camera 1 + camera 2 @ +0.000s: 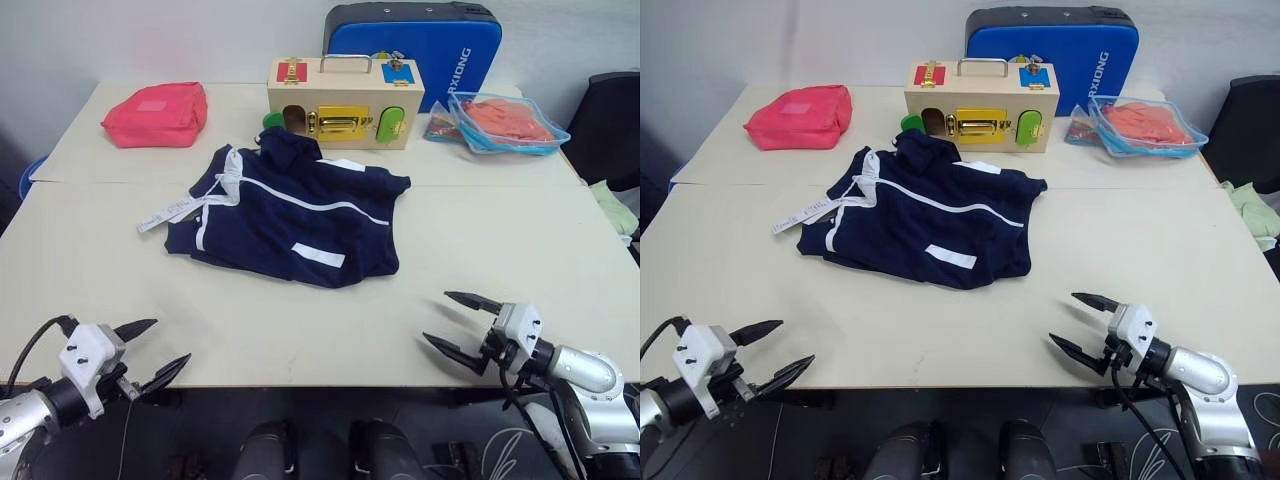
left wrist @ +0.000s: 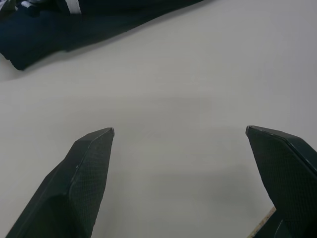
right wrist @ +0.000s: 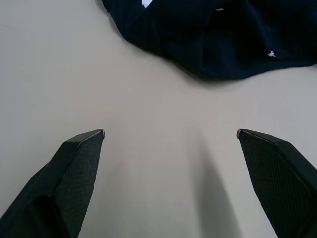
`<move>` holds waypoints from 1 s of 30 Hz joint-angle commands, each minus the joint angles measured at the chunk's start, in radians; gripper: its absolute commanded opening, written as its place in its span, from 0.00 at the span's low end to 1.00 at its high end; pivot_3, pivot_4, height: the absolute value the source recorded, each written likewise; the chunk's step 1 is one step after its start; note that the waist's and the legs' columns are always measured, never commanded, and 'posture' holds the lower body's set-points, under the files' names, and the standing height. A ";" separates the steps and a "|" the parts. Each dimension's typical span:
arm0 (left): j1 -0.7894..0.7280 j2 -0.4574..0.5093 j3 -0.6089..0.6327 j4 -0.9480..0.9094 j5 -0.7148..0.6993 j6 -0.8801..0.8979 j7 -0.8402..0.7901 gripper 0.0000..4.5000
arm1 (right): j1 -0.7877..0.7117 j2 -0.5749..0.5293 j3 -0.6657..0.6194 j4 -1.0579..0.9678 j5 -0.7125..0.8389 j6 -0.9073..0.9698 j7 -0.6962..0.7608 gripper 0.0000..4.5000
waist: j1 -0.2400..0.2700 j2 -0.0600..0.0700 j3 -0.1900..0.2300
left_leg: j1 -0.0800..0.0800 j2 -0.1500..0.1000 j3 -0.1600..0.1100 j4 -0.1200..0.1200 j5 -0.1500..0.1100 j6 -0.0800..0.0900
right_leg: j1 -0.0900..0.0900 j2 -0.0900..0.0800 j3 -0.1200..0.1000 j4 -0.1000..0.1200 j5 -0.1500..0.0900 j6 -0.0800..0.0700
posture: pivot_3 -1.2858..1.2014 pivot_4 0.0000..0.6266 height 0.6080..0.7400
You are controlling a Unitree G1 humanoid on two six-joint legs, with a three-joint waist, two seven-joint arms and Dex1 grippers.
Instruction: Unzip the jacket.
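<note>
While lying crumpled and flat near the middle of the pale beige table (image 1: 520, 250), navy-blue fabric jacket (image 1: 300, 215) with white piping, a white zip line running diagonally across it and a white rectangular patch toward its near edge; long white label strip trailing from its left side onto the tabletop. Zip line unbroken along its visible length, jacket untouched by either gripper.

Left gripper (image 1: 148, 349) at the near left edge of the table, black fingers spread wide apart, nothing between them, well apart from the jacket. Seen from the left wrist, bare tabletop between the fingers (image 2: 84, 173) and the dark hem of the jacket far ahead.

Right gripper (image 1: 458, 320) at the near right edge, fingers likewise spread wide, empty, pointing inward toward the jacket but clear of it. From the right wrist, fingertips (image 3: 81, 158) over bare table, jacket hem beyond them.

Behind the jacket at the far side: light wooden latch box (image 1: 345, 100) with a metal handle and coloured locks, touching or just behind the collar. Far left, pink soft pouch (image 1: 157, 115). Far right, clear plastic tray (image 1: 505, 125) holding orange cloth. Beyond the table, blue padded case (image 1: 430, 45) standing upright.
</note>
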 commanded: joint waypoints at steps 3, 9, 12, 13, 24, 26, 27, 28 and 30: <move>-0.030 -0.001 -0.001 -0.033 0.014 -0.025 0.026 1.00 | 0.017 -0.010 -0.012 -0.014 -0.001 -0.029 0.007 1.00 | 0.000 0.000 0.000 | 0.000 0.000 0.000 0.000 0.000 0.000 | 0.000 0.000 0.000 0.000 0.000 0.000 | 0.52 0.24 1.00; -0.026 0.006 -0.003 -0.030 -0.062 0.040 -0.027 1.00 | 0.020 -0.002 -0.007 -0.009 0.000 -0.040 0.004 1.00 | -0.003 0.000 0.000 | 0.000 0.000 0.000 0.000 0.000 0.000 | 0.000 0.000 0.000 0.000 0.000 0.000 | 0.52 0.24 1.00; -0.029 0.004 -0.004 -0.015 -0.065 0.012 -0.055 1.00 | 0.039 0.003 -0.016 -0.021 -0.006 -0.041 -0.019 1.00 | -0.001 0.000 0.000 | 0.000 0.000 0.000 0.000 0.000 0.000 | 0.000 0.000 0.000 0.000 0.000 0.000 | 0.52 0.24 1.00; -0.030 0.004 -0.009 -0.014 -0.064 0.007 -0.062 1.00 | 0.050 0.003 -0.021 -0.029 -0.008 -0.043 -0.028 1.00 | -0.001 0.000 0.000 | 0.000 0.000 0.000 0.000 0.000 0.000 | 0.000 0.000 0.000 0.000 0.000 0.000 | 0.52 0.24 1.00; -0.011 -0.034 -0.038 -0.014 -0.071 -0.055 -0.095 1.00 | 0.098 -0.021 -0.017 -0.047 -0.019 -0.099 -0.011 1.00 | -0.001 0.000 0.000 | 0.000 0.000 0.000 0.000 0.000 0.000 | 0.000 0.001 0.000 0.000 0.000 0.000 | 0.52 0.24 1.00; -0.015 -0.027 -0.032 -0.015 -0.074 -0.056 -0.097 1.00 | 0.094 -0.022 -0.012 -0.051 -0.018 -0.107 -0.001 1.00 | 0.000 0.000 0.000 | 0.000 0.001 0.000 0.000 0.000 0.000 | 0.000 0.001 0.000 0.000 0.000 0.000 | 0.52 0.24 1.00; -0.015 -0.024 -0.031 -0.014 -0.073 -0.059 -0.099 1.00 | 0.092 -0.022 -0.009 -0.054 -0.017 -0.110 0.005 1.00 | 0.000 0.000 0.000 | 0.000 0.001 0.000 0.000 0.000 0.000 | 0.000 0.001 0.000 0.000 0.000 0.000 | 0.52 0.24 1.00; -0.016 -0.020 -0.030 -0.011 -0.066 -0.066 -0.100 1.00 | 0.090 -0.022 -0.006 -0.058 -0.018 -0.108 0.006 1.00 | 0.000 0.000 0.000 | 0.000 0.001 0.000 0.000 0.000 0.000 | 0.000 0.001 0.000 0.000 0.000 0.000 | 0.52 0.24 1.00; -0.013 -0.009 -0.030 -0.008 -0.062 -0.065 -0.111 1.00 | 0.082 -0.022 0.005 -0.074 -0.023 -0.103 0.012 1.00 | 0.000 0.000 0.000 | 0.000 0.001 0.000 0.000 0.000 0.000 | 0.000 0.001 0.000 0.000 0.000 0.000 | 0.52 0.24 1.00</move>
